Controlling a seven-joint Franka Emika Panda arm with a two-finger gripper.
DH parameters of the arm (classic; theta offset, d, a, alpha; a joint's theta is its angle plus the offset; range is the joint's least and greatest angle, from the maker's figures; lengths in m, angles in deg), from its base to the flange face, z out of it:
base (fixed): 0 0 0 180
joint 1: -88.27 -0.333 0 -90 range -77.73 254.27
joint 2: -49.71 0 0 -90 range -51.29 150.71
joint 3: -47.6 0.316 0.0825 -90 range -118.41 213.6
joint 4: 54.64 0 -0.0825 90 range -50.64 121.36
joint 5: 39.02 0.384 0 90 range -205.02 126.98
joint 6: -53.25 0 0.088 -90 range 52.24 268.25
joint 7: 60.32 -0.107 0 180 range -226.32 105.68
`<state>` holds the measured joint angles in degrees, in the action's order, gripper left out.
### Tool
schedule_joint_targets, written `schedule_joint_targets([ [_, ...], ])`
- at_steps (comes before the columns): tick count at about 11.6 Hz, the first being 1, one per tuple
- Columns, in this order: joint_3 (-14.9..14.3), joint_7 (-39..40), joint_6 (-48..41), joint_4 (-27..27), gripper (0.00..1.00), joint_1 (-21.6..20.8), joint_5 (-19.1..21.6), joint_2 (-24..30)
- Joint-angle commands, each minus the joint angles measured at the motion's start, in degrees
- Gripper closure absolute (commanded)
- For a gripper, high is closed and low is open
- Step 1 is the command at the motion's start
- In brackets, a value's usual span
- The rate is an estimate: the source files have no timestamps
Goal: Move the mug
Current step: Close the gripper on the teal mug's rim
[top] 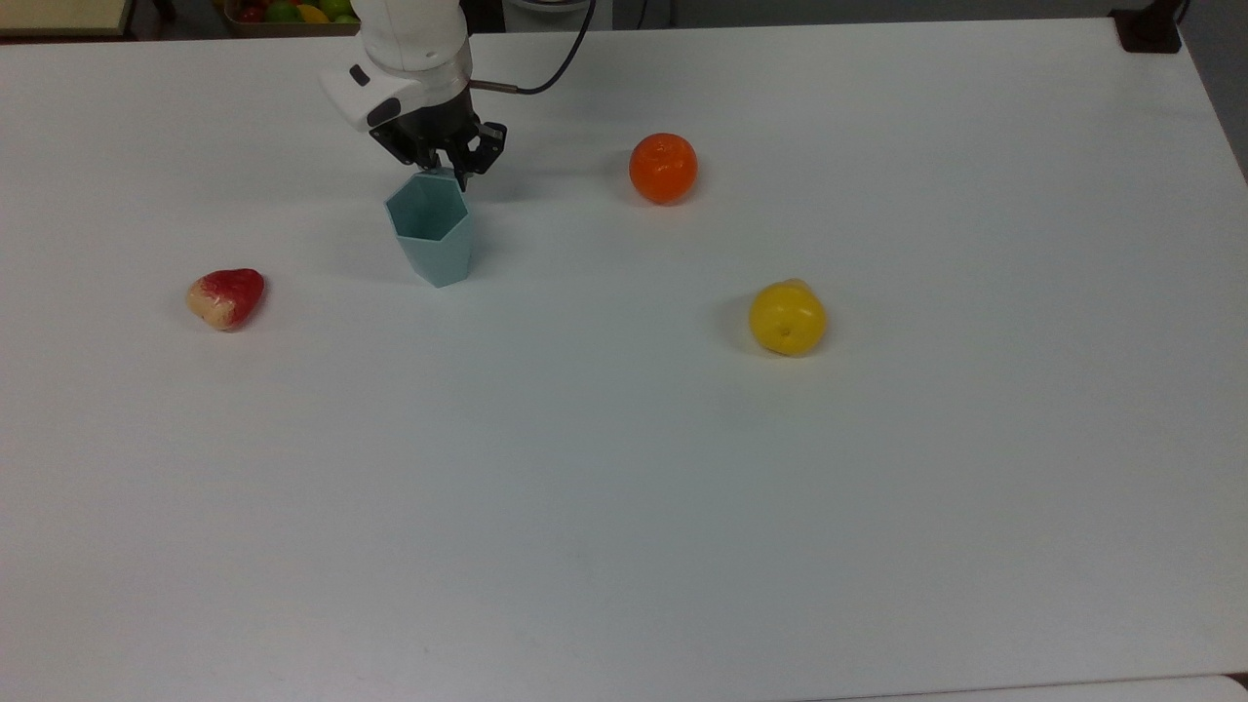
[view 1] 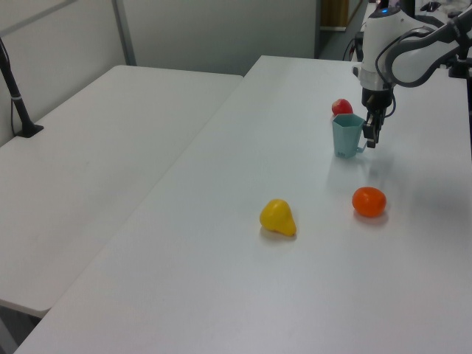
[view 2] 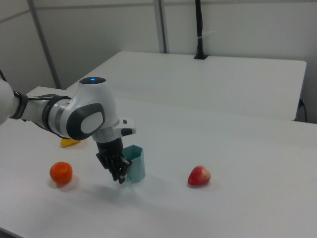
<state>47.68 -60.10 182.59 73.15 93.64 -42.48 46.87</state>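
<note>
We see the claw (top: 441, 174) clenched on the handle of the mug (top: 430, 232), which its fingers mostly hide on the worktop (top: 624, 468).

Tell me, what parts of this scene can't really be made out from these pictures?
- The mug's handle: in the top view the pincer covers it.
- The yellow fruit: in the right view the arm hides most of it.
- The tray of fruit: cut off by the top view's upper edge.
- The red fruit: in the left view the mug partly hides it.
</note>
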Motion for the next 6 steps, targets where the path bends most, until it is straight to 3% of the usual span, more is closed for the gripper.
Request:
schedule_joint_targets([
  [1,-0.17,-0.49,1.18,0.7,0.87,-0.63,-0.93,0.99],
  [6,-0.17,-0.49,-1.36,-1.75,0.93,-0.36,-0.93,2.84],
])
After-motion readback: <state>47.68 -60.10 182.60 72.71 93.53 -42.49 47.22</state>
